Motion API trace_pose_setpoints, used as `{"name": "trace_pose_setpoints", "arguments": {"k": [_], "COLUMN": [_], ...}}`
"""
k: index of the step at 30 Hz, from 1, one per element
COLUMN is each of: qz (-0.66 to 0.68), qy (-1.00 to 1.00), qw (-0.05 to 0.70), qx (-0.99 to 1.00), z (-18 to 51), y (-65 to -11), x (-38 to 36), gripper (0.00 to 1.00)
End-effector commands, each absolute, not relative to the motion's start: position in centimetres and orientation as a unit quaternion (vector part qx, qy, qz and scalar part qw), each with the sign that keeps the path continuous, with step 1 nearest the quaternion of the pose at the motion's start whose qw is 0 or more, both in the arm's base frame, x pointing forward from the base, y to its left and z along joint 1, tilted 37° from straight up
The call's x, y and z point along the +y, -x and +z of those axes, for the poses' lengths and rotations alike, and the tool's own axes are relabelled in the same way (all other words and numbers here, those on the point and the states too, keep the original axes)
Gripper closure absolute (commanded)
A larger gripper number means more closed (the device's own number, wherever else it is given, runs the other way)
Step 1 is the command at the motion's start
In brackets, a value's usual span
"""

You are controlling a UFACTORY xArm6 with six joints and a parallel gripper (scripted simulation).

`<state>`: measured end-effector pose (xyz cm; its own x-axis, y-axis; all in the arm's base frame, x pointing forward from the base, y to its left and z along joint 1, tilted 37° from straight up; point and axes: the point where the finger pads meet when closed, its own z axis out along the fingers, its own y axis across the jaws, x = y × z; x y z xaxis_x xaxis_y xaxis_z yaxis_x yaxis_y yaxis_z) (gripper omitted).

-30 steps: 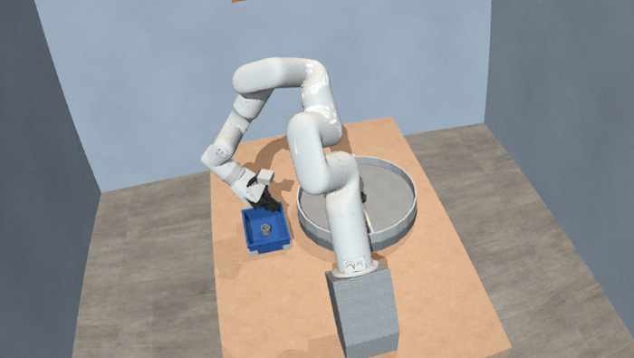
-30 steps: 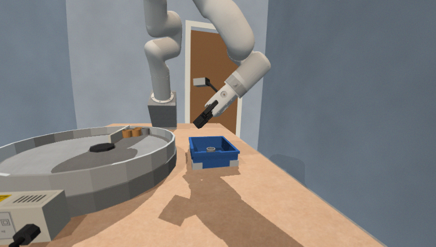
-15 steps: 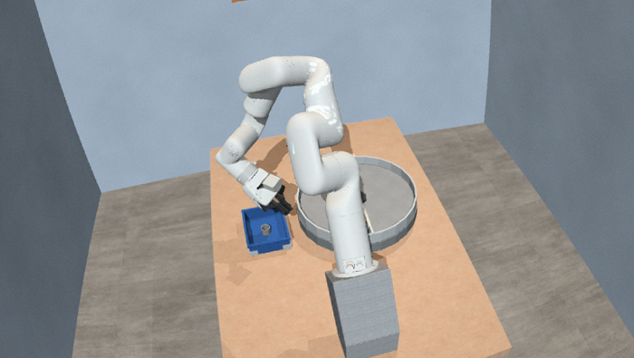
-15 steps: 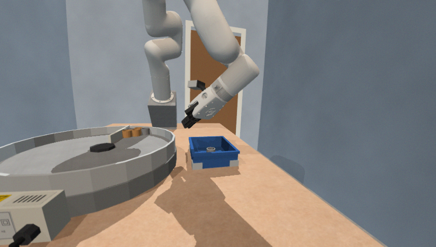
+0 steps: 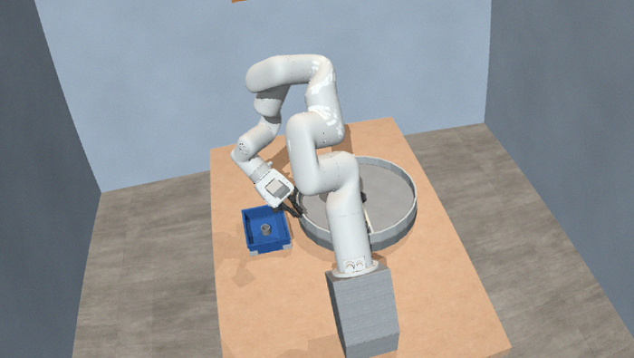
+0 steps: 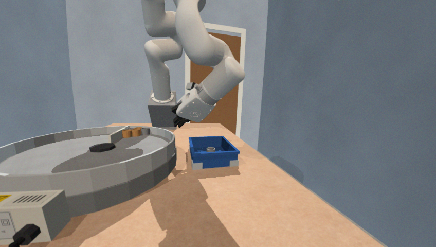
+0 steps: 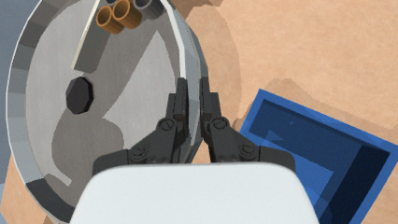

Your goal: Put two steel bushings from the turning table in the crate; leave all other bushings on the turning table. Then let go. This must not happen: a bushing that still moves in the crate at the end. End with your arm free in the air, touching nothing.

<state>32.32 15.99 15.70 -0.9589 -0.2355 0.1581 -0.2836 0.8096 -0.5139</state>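
Observation:
The blue crate (image 5: 270, 247) (image 6: 214, 162) (image 7: 327, 121) stands left of the turning table (image 5: 412, 219) (image 6: 122, 176) (image 7: 16, 98) in the top view. One steel bushing (image 5: 266, 230) (image 6: 211, 149) stands in the crate. On the turning table, two copper-coloured bushings (image 6: 126, 133) (image 7: 108, 21) and a grey steel bushing (image 6: 145, 131) (image 7: 150, 7) sit together beside the divider. Another dark one (image 7: 112, 1) is cut off at the wrist view's top edge. My gripper (image 5: 301, 212) (image 6: 174, 117) (image 7: 193, 91) is above the turning table's rim on the crate side, shut to a narrow gap with nothing between the fingers.
The turning table has a raised rim, a pale divider (image 6: 117, 134) (image 7: 89, 51) and a black hub (image 6: 102, 147) (image 7: 79, 95). A beige box (image 6: 53, 208) with a black plug stands beside it. The arm's grey pedestal (image 5: 364, 306) is at the near side in the top view.

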Motion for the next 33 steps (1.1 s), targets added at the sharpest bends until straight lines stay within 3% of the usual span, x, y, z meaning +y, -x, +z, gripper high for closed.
{"name": "trace_pose_setpoints", "arguments": {"k": [1, 33], "qz": [0.257, 0.186], "qy": [-0.057, 0.318], "qw": [0.052, 0.112], "qx": [-0.963, -0.923], "z": [15.2, 13.0], "y": [-31.7, -28.4], "x": [14.6, 10.1], "gripper": [0.9, 0.9]}}
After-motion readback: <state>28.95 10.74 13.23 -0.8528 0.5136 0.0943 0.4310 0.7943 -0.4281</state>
